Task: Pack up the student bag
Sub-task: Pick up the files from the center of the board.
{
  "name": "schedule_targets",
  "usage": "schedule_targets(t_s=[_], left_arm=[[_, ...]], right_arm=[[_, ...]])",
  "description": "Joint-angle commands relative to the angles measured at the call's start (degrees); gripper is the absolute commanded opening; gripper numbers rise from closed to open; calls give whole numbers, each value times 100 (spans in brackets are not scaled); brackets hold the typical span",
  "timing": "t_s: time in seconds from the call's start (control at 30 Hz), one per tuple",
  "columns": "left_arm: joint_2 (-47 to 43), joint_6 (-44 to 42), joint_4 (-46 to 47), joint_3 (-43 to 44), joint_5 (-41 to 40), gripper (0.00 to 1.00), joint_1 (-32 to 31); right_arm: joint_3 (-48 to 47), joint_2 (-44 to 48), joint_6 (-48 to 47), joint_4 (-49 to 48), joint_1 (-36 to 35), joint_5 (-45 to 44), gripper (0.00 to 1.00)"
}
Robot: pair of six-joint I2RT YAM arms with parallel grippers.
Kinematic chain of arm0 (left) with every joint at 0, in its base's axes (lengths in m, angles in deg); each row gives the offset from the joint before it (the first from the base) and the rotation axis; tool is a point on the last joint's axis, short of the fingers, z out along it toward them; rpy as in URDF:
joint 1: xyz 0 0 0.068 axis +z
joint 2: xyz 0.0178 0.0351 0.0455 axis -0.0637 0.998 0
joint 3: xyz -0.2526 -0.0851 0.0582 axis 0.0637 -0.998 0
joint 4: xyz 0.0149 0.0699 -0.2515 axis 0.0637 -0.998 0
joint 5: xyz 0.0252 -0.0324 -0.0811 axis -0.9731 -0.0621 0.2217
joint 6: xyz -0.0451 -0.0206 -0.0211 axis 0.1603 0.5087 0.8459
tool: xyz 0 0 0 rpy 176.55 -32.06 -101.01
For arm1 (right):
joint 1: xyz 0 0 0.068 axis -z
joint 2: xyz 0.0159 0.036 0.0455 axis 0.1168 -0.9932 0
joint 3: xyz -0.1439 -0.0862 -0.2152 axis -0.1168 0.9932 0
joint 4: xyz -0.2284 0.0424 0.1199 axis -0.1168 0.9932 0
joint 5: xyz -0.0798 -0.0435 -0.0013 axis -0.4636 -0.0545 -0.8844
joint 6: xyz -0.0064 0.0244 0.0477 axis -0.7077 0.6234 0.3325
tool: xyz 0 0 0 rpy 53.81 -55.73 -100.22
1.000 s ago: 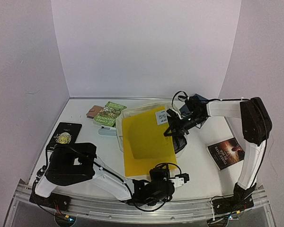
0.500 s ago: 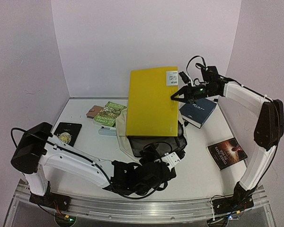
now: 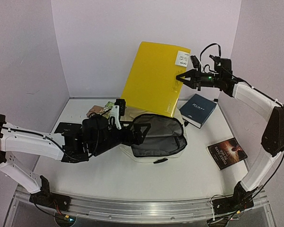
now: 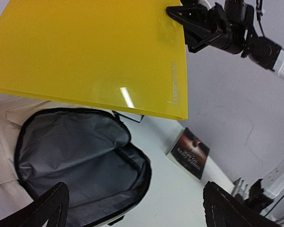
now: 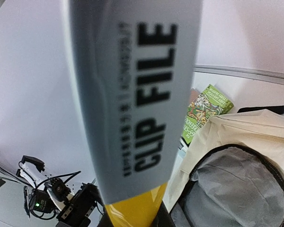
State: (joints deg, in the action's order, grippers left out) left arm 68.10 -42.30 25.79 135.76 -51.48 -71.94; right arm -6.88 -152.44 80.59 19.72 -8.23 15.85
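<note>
We find the student bag point(image 3: 157, 140) lying at the middle of the table point(image 3: 132, 184), its zipped mouth spread wide and facing upward. In the top view the broad axis of the mouth runs left to right, with the cream fabric slumped around it. Only grey lining shows inside the open compartment. The right gripper point(image 3: 181, 77) is clamped on the right edge of a yellow clip file point(image 3: 154, 78), near the labelled upper corner. It holds the file in the air behind and above the bag. The file is tilted, its long axis running from upper right down to lower left. Its lower edge hangs over the bag's far rim, and we cannot tell whether they touch. The left gripper point(image 3: 136, 134) sits at the bag's left rim with its fingers spread fully apart, gripping nothing. A navy book point(image 3: 197, 109) lies just beside the bag's far right corner, and a dark book point(image 3: 226, 152) lies well apart to the right. A green book point(image 3: 104, 108) and a black book point(image 3: 66, 127) lie at the far left, partly behind the left arm. Bare tabletop runs along the near side of the bag.
</note>
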Motion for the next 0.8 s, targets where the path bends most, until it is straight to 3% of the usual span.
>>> schedule_targets(t_s=[0.0, 0.33, 0.47, 0.77], left_arm=[[-236, 1252, 1527, -534, 1150, 97, 405], [224, 2231, 2901, -717, 1664, 92, 893], [376, 2315, 2961, -581, 1745, 88, 948], [499, 2347, 3304, -576, 1760, 65, 958]], right_arm=[[326, 451, 770, -1280, -26, 377, 0], [1107, 728, 1781, -2597, -47, 751, 0], [1355, 806, 2021, -2918, -92, 840, 0], [1749, 786, 2159, -3201, -352, 981, 0]])
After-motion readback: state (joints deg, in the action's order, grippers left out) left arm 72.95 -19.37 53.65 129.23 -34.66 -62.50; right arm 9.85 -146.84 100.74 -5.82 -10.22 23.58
